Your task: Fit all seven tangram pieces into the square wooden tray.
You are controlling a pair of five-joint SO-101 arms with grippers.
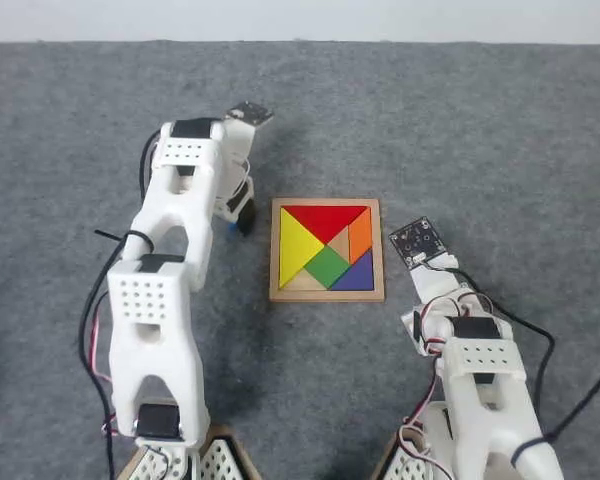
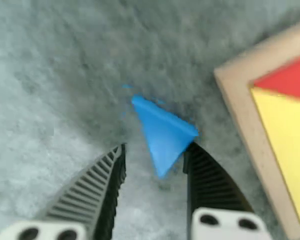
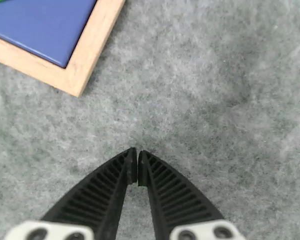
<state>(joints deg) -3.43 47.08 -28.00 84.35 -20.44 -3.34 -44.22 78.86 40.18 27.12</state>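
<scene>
The square wooden tray (image 1: 276, 250) lies mid-table holding red (image 1: 325, 220), yellow (image 1: 296, 250), orange (image 1: 360, 236), green (image 1: 327, 266) and dark blue (image 1: 355, 274) pieces, with bare wood showing in two spots. A small light-blue triangle (image 2: 165, 134) lies on the carpet just left of the tray rim (image 2: 240, 105). My left gripper (image 2: 155, 150) is open around it, one fingertip (image 2: 192, 150) touching its edge. My right gripper (image 3: 137, 152) is shut on nothing, above the carpet off the tray's near right corner (image 3: 90, 55).
Grey carpet covers the whole table. The left arm (image 1: 170, 260) stretches along the tray's left side, and the right arm (image 1: 480, 370) stands at the near right. A pale wall edge runs along the far side.
</scene>
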